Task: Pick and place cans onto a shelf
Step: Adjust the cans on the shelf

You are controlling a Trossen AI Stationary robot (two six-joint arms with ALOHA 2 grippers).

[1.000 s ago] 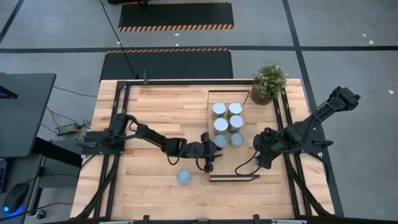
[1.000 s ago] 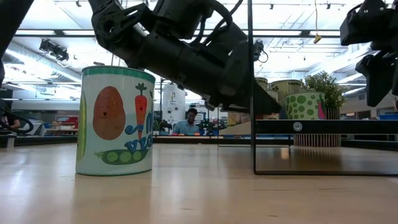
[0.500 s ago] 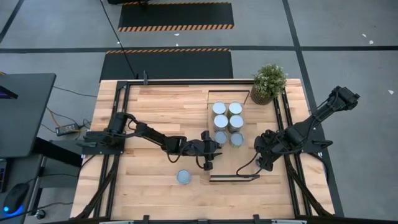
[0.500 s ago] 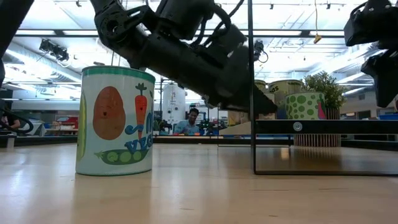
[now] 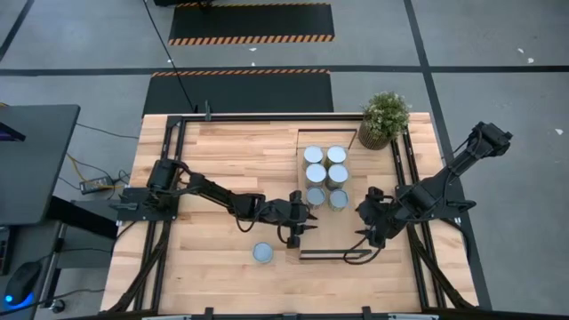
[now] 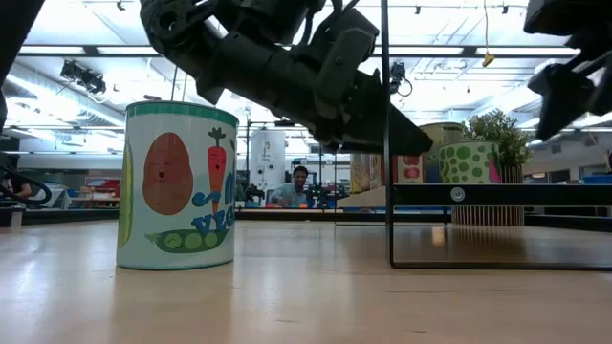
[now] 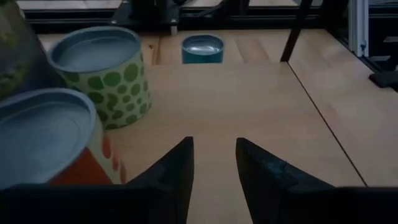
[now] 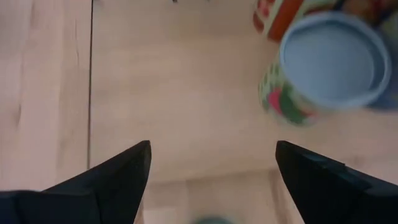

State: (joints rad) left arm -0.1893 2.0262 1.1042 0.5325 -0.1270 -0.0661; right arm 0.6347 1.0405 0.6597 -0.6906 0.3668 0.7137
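high view: six cans (image 5: 325, 176) stand in a two-wide block on the shelf (image 5: 313, 140) at centre right of the frame, and one more single can (image 5: 262, 252) sits alone on the tabletop (image 5: 222, 160) at lower centre. the left gripper (image 5: 296, 233) hangs at mid-frame, between the single can and the block, touching neither. the right gripper (image 5: 372, 229) hovers to the right of the block, over the lower end of the shelf. a potted plant (image 5: 384, 119) stands at upper right.

low view: the single can (image 6: 178, 186), printed with vegetables, fills the left of the frame, upright on the tabletop. the black frame of the shelf (image 6: 497, 195) stands at right, with cans on it in the distance. a person (image 6: 299, 185) shows far behind.

left wrist view: the left gripper (image 7: 213, 163) has its fingers spread a little, with nothing between them; two cans (image 7: 102, 73) show at upper left and another can (image 7: 202, 48) at top centre.

right wrist view: the right gripper (image 8: 211, 165) is spread wide and empty, above bare wood, with one can (image 8: 328, 65) at upper right.
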